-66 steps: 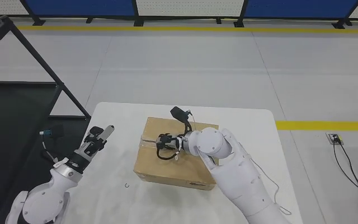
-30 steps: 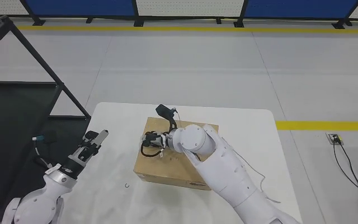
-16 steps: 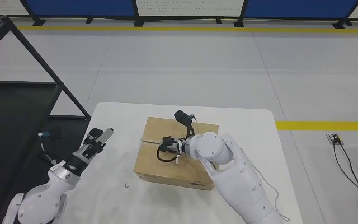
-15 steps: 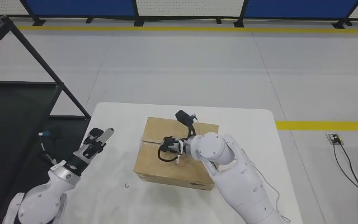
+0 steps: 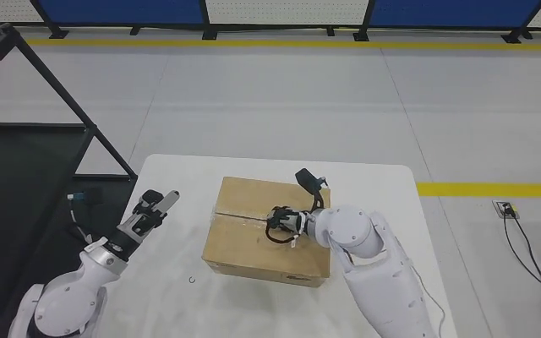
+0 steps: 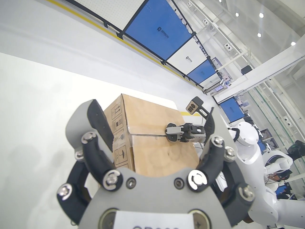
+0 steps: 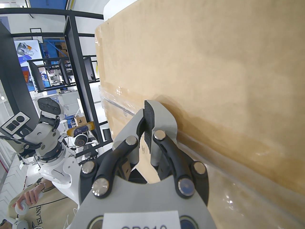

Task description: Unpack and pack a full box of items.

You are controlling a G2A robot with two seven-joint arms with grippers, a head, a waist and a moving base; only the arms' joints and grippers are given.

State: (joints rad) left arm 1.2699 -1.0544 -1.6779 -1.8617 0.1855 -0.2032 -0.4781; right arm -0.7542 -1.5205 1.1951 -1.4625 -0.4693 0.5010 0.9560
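Observation:
A closed cardboard box (image 5: 245,249) stands in the middle of the white table (image 5: 380,194), its top flaps joined by a taped seam (image 5: 241,215). My right gripper (image 5: 273,225) lies low on the box top at the seam, right of centre. In the right wrist view the right gripper (image 7: 145,113) is shut, tip against the box (image 7: 202,60). My left gripper (image 5: 166,199) hangs open over the table's left part, apart from the box. The left wrist view has the left gripper (image 6: 152,117) facing the box (image 6: 152,158) and the right gripper (image 6: 170,133).
A small dark ring (image 5: 193,280) lies on the table in front of the box's left corner. A black metal frame (image 5: 51,84) stands beyond the table's left edge. Bare table runs along the box's left, right and far sides.
My right gripper slid left along the seam, then back right past the centre, staying shut. The left gripper shifted slightly towards the box.

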